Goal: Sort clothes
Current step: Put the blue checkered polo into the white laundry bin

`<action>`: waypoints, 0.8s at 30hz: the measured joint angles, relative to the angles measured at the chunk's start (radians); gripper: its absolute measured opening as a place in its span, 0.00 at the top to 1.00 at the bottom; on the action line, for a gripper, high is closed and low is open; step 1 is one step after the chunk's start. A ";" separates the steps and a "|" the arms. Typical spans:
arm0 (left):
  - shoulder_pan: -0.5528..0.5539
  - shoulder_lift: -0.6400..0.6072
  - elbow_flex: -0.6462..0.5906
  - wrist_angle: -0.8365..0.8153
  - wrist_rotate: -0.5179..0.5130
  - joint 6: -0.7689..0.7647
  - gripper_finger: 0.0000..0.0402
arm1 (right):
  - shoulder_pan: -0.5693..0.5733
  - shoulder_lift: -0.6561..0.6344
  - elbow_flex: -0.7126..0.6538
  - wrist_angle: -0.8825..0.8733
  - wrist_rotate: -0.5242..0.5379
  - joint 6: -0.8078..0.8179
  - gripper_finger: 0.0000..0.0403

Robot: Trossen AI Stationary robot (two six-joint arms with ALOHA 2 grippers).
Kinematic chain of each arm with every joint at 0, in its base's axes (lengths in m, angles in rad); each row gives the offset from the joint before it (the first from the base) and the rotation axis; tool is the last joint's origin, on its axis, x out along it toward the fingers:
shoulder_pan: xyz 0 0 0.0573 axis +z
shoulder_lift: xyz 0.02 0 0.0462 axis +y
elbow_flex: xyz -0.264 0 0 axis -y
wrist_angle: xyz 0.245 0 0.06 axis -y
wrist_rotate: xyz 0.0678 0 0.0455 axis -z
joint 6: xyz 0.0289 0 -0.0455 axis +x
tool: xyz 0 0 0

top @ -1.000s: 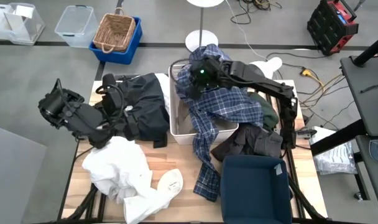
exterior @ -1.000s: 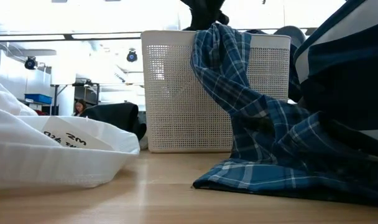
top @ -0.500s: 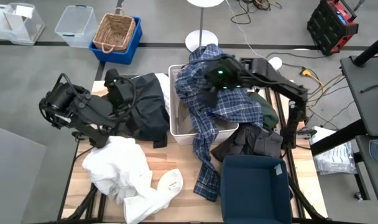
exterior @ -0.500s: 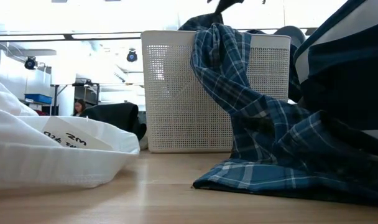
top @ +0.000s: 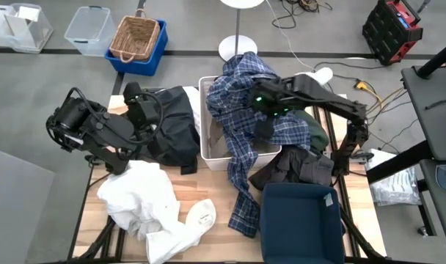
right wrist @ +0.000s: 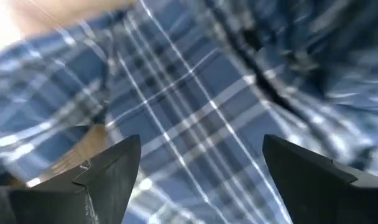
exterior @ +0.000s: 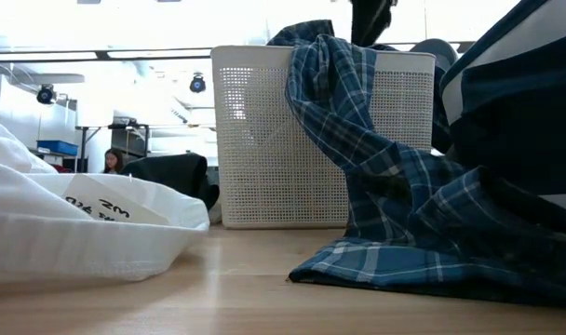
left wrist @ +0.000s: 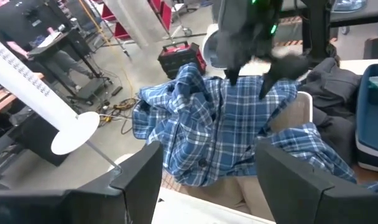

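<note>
A blue-and-white plaid shirt is draped over the white bin. One end hangs over the bin's near rim and lies on the table. My right gripper hovers open just above the shirt over the bin, touching nothing; the shirt fills its wrist view. My left gripper is open and empty above a black garment at the table's far left. White garments lie in a heap at the near left. Dark green and black pieces lie right of the bin.
A dark blue bin stands at the near right, with the shirt's end beside it. A white sock-like piece lies near the front edge. On the floor beyond the table are a basket in a blue crate and a clear tub.
My right gripper has gone from the shirt's far part toward the table's right and near edges and now stands over the bin. The shirt stays draped over the rim. My left gripper has stayed about where it was over the black garment.
</note>
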 joint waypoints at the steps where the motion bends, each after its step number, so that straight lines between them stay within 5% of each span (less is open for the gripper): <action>1: 0.000 0.000 0.000 -0.001 0.013 0.000 0.43 | 0.000 0.005 -0.031 0.013 0.004 0.002 0.19; 8: 0.000 0.000 -0.005 -0.003 0.023 0.000 0.43 | -0.014 0.040 -0.217 0.156 0.059 0.038 0.35; 15: 0.000 0.000 -0.022 -0.004 0.025 0.000 0.43 | -0.018 0.037 -0.276 0.383 0.059 -0.013 0.91; 24: 0.000 0.000 -0.050 0.000 0.026 0.000 0.43 | -0.020 0.037 -0.114 0.803 0.030 -0.019 0.98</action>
